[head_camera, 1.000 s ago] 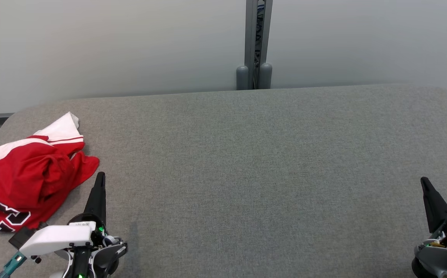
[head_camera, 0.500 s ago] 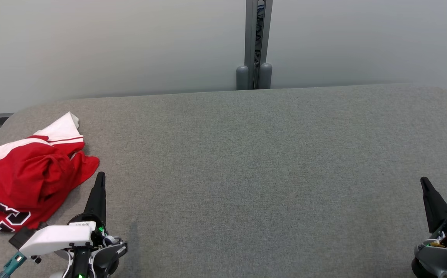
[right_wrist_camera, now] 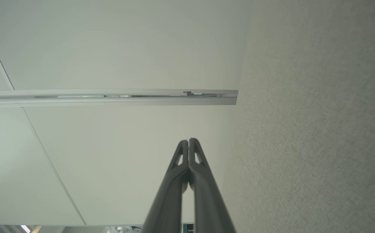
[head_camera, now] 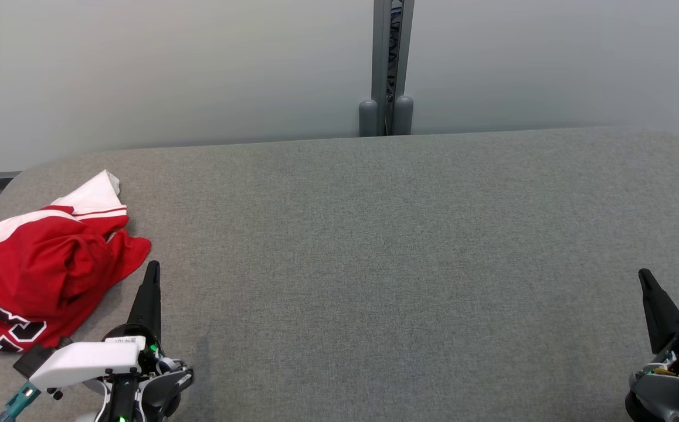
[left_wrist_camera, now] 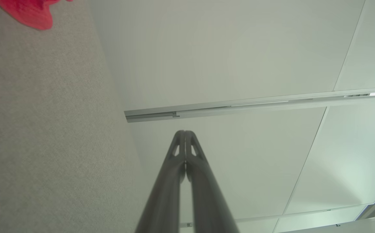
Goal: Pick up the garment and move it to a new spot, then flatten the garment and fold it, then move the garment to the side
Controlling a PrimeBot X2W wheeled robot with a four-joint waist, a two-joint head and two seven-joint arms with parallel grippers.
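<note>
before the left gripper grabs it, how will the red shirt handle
Probably floppy: the shirt lies crumpled in soft folds, so it should droop from one pinch. Likely light, being thin cloth. It may drag rather than slide on the textured grey table.

No visible change, garment (head_camera: 40, 264), left gripper (head_camera: 152, 269), right gripper (head_camera: 645, 276) unmoved

Crumpled red garment (head_camera: 46, 264) lies at the left end of the grey surface (head_camera: 374, 264).
</note>
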